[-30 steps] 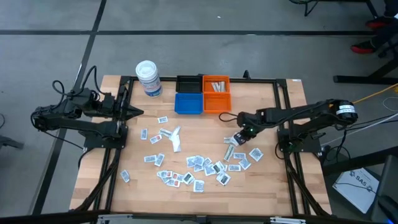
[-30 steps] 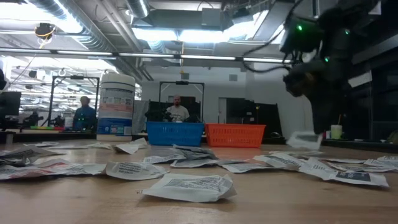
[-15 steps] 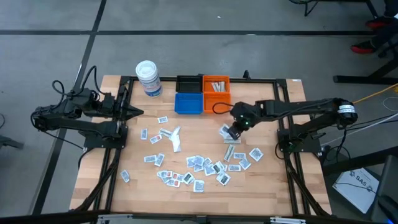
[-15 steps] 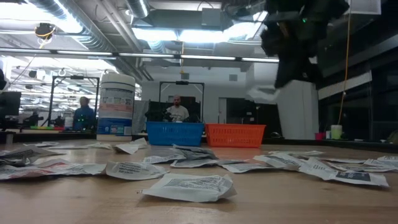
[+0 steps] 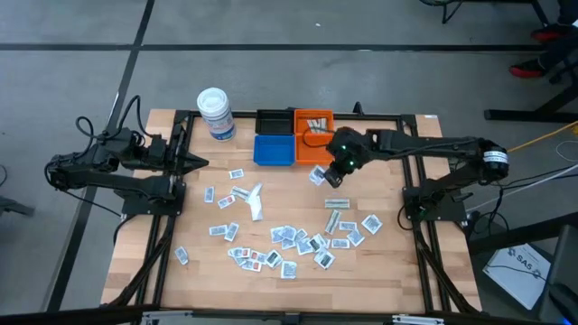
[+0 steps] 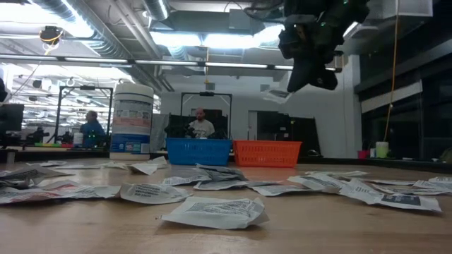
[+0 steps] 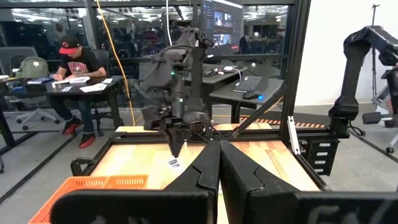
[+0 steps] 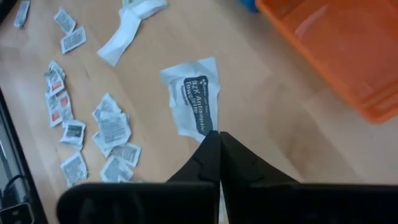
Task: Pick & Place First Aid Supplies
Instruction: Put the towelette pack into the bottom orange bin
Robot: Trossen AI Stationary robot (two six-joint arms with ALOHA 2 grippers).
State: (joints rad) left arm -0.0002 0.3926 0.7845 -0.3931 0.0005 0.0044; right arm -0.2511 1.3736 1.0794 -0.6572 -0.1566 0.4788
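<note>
Right hand (image 5: 330,173) is clenched on the corner of a white sachet (image 8: 194,96) with dark print, which hangs from the very tips of the fingers above the surface (image 5: 388,262), just short of the orange bin (image 5: 314,135) and beside the blue bin (image 5: 274,150). The right wrist view shows how little of the packet is pinched: only an edge sits between the tips, the rest dangling free and slightly crumpled. That thin hold is the main risk as I judge it; a quick swing toward the bin could let the sachet slip out and fall on bare wood or into the wrong bin. A flat, light packet may also cling to a finger when let go, or flutter sideways and catch on the bin's rim instead of dropping inside. The orange bin already holds some strips, so the drop should come well over its middle. Farther out, the remaining first aid supplies (image 5: 289,242) lie scattered and overlapping across the middle of the surface, well in front of the white tub (image 5: 216,113) and black bin (image 5: 274,122). Left hand (image 5: 200,163) waits at the left edge, closed and holding nothing.
</note>
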